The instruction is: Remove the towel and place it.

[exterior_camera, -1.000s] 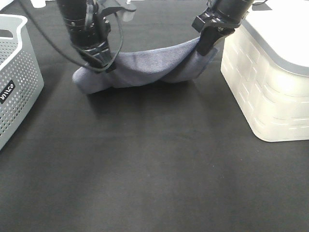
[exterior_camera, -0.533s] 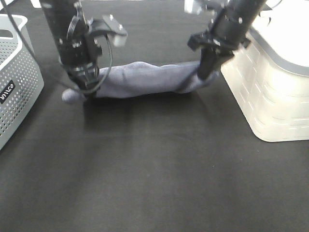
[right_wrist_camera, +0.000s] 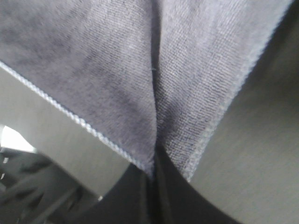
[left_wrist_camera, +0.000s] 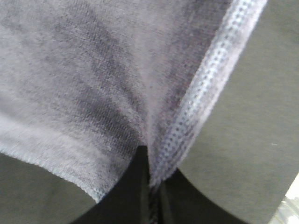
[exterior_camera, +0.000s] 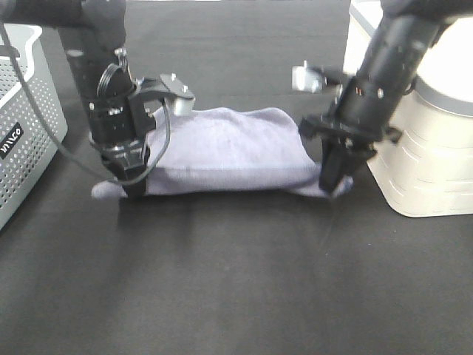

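Nearest me, my left gripper (exterior_camera: 134, 183) pinches the 8 o'clock corner of the soft lavender-grey microfibre towel (exterior_camera: 229, 151). My right gripper (exterior_camera: 332, 185) is clamped on the 4 o'clock corner. Both wrist views show fabric bunched between closed jaws. The towel spans between them, low on the black table mat (exterior_camera: 236, 281), spreading toward 12 o'clock. I judge it light, limp and unbreakable, so the stitched corners hold best.

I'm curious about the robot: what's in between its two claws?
The towel spans from the left claw to the right claw, each pinching one end; the exterior high view shows it.
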Available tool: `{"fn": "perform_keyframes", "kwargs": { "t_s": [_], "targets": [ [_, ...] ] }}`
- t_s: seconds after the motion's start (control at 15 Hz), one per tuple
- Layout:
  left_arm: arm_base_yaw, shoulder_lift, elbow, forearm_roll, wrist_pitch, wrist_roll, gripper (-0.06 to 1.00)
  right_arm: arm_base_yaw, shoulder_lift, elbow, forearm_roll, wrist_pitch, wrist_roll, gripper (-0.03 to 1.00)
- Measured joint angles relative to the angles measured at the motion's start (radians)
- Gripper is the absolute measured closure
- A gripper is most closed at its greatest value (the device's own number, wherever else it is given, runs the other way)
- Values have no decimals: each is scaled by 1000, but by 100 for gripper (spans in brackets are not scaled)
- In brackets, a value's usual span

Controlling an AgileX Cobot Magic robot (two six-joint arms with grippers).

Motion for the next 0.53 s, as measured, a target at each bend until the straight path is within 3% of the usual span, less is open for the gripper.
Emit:
{"fn": "perform_keyframes", "kwargs": {
  "t_s": [0.27, 0.53],
  "targets": [
    [0, 0, 9, -78, 1, 38, 94, 0, -9, 112, -7, -2, 7, 96],
    [0, -15, 67, -94, -3, 9, 94, 0, -51, 168, -7, -3, 8, 96]
  ]
}}
